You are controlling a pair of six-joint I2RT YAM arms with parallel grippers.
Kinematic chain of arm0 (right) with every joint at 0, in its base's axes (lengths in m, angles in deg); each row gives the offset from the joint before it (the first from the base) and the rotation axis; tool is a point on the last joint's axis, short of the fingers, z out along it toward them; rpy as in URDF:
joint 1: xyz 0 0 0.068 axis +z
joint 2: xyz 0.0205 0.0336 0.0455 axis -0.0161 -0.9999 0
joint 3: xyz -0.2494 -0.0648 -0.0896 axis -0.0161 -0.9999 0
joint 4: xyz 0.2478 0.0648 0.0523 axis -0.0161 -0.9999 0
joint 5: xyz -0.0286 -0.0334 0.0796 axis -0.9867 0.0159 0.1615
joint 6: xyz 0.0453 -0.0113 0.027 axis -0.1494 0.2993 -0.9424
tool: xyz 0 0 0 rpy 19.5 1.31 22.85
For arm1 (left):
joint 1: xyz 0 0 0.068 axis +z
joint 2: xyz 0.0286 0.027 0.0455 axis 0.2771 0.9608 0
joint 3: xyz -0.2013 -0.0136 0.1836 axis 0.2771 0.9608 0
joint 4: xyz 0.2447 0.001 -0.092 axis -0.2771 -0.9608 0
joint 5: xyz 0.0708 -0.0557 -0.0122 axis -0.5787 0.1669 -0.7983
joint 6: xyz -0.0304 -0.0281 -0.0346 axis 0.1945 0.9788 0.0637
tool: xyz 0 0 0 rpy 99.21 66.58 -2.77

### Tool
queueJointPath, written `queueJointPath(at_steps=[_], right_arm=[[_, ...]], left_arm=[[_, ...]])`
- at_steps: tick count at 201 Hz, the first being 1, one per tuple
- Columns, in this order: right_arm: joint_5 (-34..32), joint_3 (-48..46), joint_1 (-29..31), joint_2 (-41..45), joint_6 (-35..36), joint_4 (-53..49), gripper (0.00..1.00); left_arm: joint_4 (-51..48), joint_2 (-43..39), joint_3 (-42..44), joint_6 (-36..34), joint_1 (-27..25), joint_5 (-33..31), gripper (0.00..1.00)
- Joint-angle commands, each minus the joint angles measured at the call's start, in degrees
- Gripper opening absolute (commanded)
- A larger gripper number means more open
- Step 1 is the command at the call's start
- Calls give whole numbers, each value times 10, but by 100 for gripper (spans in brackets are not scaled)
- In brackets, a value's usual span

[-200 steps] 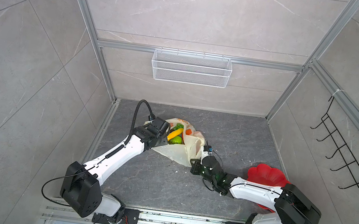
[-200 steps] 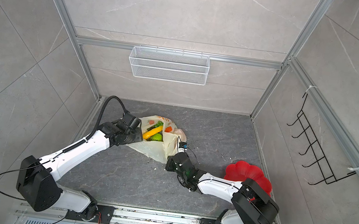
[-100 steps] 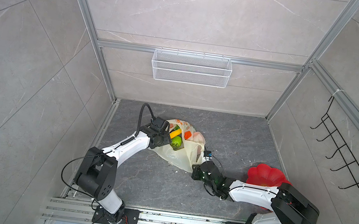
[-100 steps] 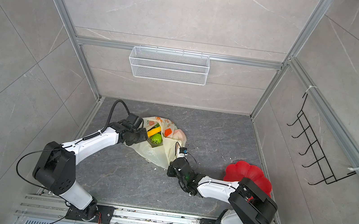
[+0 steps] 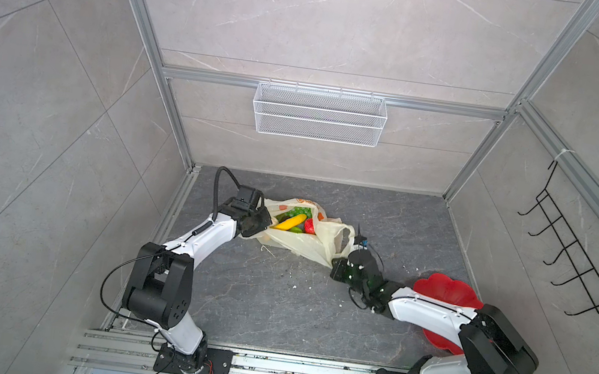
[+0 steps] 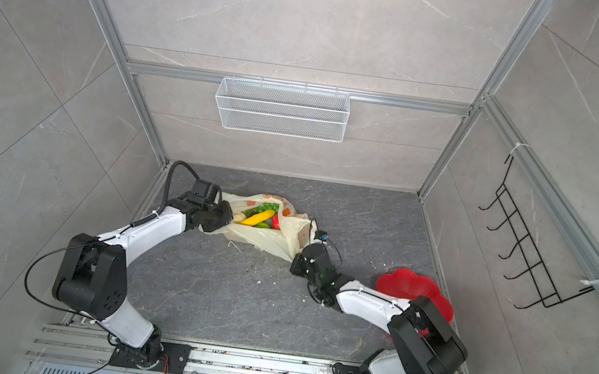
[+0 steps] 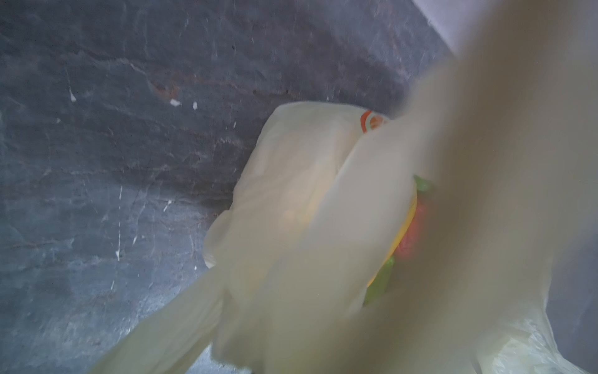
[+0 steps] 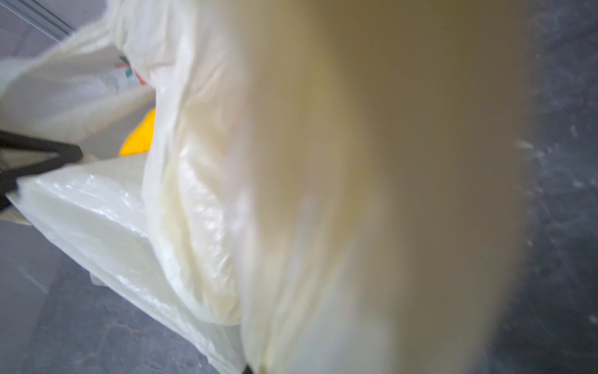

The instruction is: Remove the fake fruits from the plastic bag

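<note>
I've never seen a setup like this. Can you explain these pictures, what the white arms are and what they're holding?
Two white robot arms stand on a rail, each ending in a two-fingered gripper. Both top views look down from overhead; the blurry close-ups come from cameras on the wrists. On the grey floor lies a pale plastic bag holding toy fruit: a yellow banana and green grapes. The left gripper and the right gripper are each shut on an edge of the bag. A red plate lies by the right arm.
</note>
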Motion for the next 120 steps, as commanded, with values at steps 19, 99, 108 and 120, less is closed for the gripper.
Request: queueJointPath(at_steps=[19, 99, 108, 120], right_arm=[[95, 95, -53, -56, -11, 38, 7], [144, -77, -74, -97, -142, 273, 6], [145, -84, -74, -107, -145, 268, 9], [140, -92, -74, -113, -143, 258, 18]], left_arm=[[127, -53, -8, 24, 90, 126, 0], [272, -248, 302, 86, 103, 158, 0], [276, -262, 330, 85, 102, 157, 0], [272, -275, 354, 75, 102, 161, 0]])
